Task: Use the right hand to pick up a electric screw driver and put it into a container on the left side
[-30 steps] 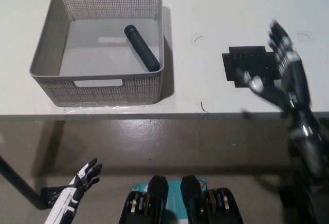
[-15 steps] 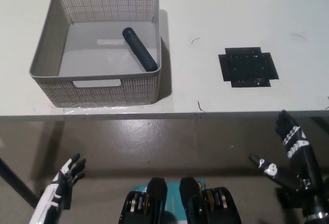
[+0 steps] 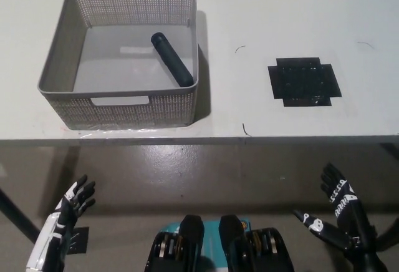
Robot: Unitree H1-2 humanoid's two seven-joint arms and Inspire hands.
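Now a dark cylindrical screwdriver [image 3: 172, 58] in the perforated grey basket [image 3: 55, 67], both hands [image 3: 338, 213] [image 3: 67, 206] splayed, empty.

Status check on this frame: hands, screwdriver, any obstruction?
Right hand open, empty, below table edge. Left hand open, low left. Electric screwdriver lying inside grey basket. Nothing in the way.

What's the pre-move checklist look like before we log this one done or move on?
1. Electric screwdriver inside the gray basket: ok.
2. Basket upright on the table, left side: ok.
3. Right hand empty, fingers apart, below the table edge: ok.
4. Left hand open, low at the left, off the table: ok.
5. Black pad bare: ok.
6. Screwdriver lying stable on the basket floor: ok.
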